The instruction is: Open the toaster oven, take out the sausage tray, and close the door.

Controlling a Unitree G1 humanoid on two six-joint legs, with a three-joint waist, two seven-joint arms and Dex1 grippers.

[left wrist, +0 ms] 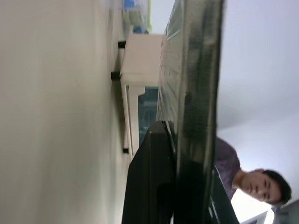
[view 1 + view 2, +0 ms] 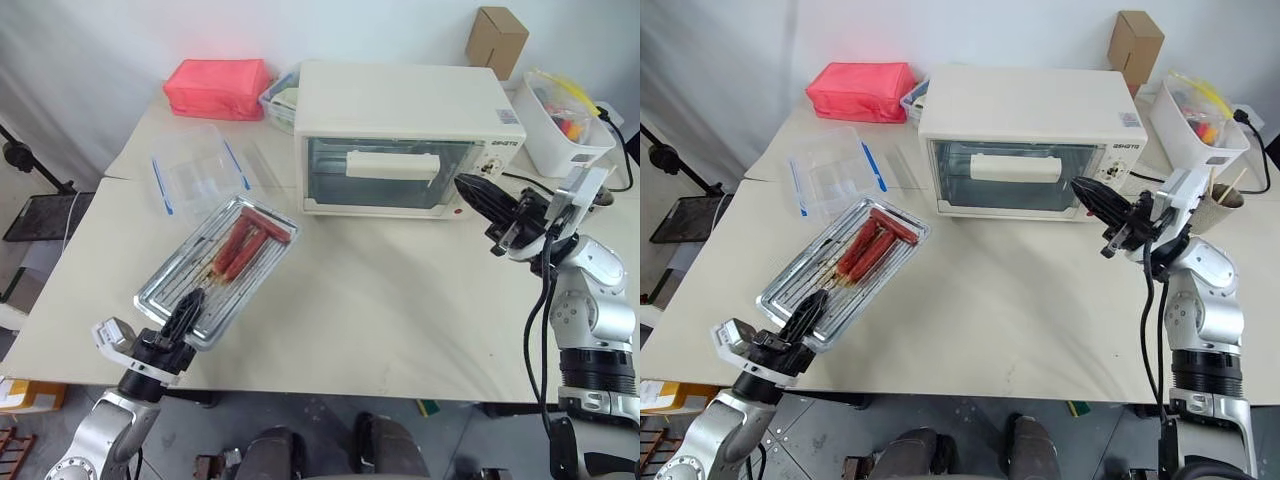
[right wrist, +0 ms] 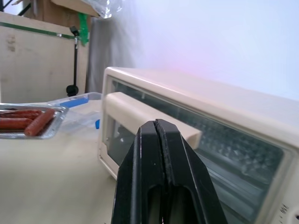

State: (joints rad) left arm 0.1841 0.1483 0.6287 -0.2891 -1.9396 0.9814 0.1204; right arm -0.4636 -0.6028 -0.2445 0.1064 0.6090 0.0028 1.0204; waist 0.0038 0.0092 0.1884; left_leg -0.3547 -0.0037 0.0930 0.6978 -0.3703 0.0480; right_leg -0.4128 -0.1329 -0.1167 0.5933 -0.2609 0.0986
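The sausage tray (image 2: 183, 266), silver with a few red sausages (image 2: 250, 240), is held above the table left of the toaster oven (image 2: 400, 100). My left gripper (image 2: 189, 302) is shut on the tray's near rim; in the left wrist view the rim (image 1: 196, 70) runs between its black fingers (image 1: 152, 182). The oven's glass door (image 2: 385, 175) is closed, its bar handle (image 2: 392, 165) against the front. My right gripper (image 2: 464, 185) is shut and empty, raised in front of the oven's right panel, tips pointing at the door (image 3: 140, 126).
A clear blue-edged container (image 2: 195, 170) sits behind the tray, a pink-red bag (image 2: 217, 88) at the back left. A white bin (image 2: 560, 130) and a cardboard box (image 2: 496, 40) stand right of the oven. A person (image 1: 252, 179) appears past the tray.
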